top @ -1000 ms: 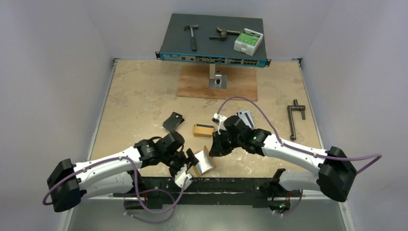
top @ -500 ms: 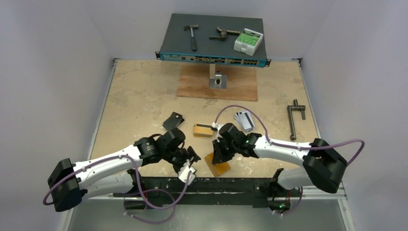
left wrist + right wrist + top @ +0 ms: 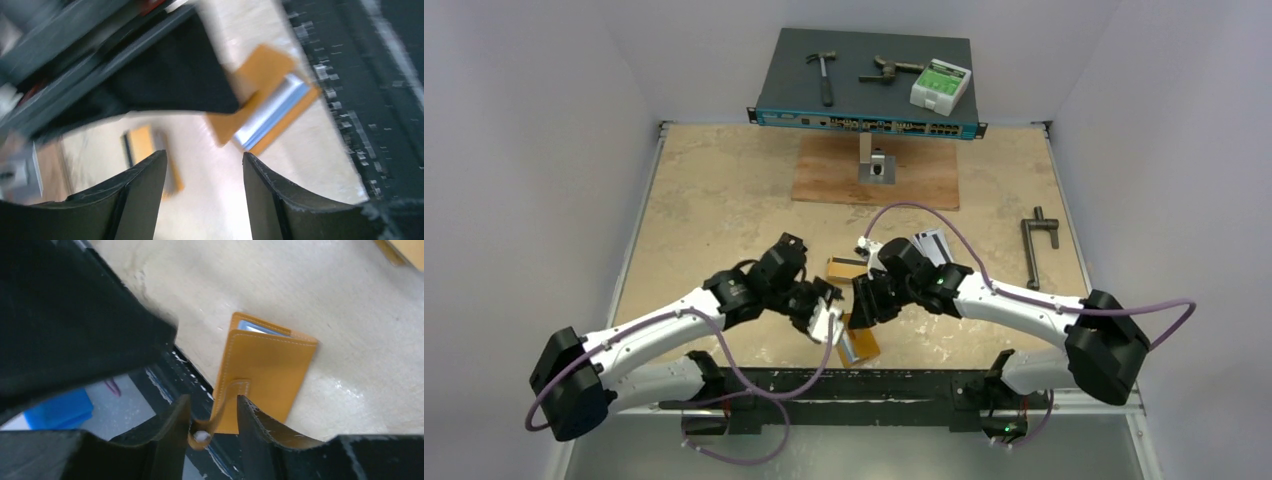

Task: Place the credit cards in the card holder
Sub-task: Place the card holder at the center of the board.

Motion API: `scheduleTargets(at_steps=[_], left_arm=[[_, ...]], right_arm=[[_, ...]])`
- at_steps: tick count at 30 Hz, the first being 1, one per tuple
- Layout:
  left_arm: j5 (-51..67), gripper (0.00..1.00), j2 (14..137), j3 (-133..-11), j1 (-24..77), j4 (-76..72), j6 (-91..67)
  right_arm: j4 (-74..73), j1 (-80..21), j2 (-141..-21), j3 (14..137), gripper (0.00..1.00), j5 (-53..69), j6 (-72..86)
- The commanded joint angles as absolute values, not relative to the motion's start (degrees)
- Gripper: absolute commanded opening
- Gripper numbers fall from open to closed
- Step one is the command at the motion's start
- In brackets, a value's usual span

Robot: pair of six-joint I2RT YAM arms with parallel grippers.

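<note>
orange leather card holder [image 3: 270,370] stands partly open at the table's [image 3: 724,200] near edge, its snap tab [image 3: 202,435] between the parted fingers of the right gripper [image 3: 212,405]. left gripper [image 3: 203,157] hangs beside, fingers apart, empty. beyond sit yellow-orange credit cards [image 3: 846,270], then silver credit cards [image 3: 934,247].

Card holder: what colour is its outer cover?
The card holder is orange with pale edge stitching; best seen in the right wrist view.
</note>
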State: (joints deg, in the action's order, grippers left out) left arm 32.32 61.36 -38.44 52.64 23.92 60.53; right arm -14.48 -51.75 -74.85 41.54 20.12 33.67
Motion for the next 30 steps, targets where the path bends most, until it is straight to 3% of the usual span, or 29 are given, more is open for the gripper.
scheduleTargets(at_steps=[1, 3, 5, 7, 11, 14, 18, 21, 25, 28, 30], left_arm=[[30.5, 0.57, 58.4, -43.6, 41.1, 23.8, 44.7], [31.6, 0.56, 57.8, -44.9, 33.4, 26.6, 39.9], [31.8, 0.55, 57.6, -46.0, 27.7, 29.6, 38.2], [34.8, 0.54, 57.3, -46.9, 24.0, 33.9, 40.4], [43.5, 0.55, 53.3, -43.8, 24.1, 37.1, 48.6], [44.4, 0.55, 52.4, -42.7, 25.9, 35.5, 51.1], [43.8, 0.51, 55.5, -44.5, 25.8, 38.1, 54.6], [48.4, 0.52, 53.2, -42.9, 26.9, 41.9, 61.9], [45.5, 0.53, 53.0, -42.7, 28.3, 37.4, 56.4], [45.6, 0.52, 54.7, -44.5, 24.8, 37.2, 52.2], [45.6, 0.52, 54.0, -44.4, 23.3, 37.0, 50.6]], right_arm=[[-15.8, -51.8, -74.1, 45.8, 0.39, 22.7, 32.3], [-16.8, -51.3, -73.6, 46.8, 0.35, 20.9, 32.9], [-18.2, -49.6, -73.7, 46.5, 0.22, 20.2, 33.8], [-19.4, -48.9, -73.4, 46.1, 0.21, 18.1, 33.9], [-23.6, -48.8, -72.5, 45.9, 0.14, 9.3, 34.3], [-26.3, -48.7, -71.0, 45.0, 0.00, 4.5, 37.4], [-28.7, -48.5, -70.1, 43.7, 0.02, 0.4, 38.7], [-26.8, -49.3, -69.0, 44.5, 0.30, 1.0, 36.4], [-25.1, -54.9, -68.8, 46.0, 0.61, -0.9, 32.1], [-25.9, -62.3, -70.9, 47.9, 0.97, -9.1, 30.5], [-26.4, -67.4, -73.5, 49.1, 0.99, -14.2, 30.0]])
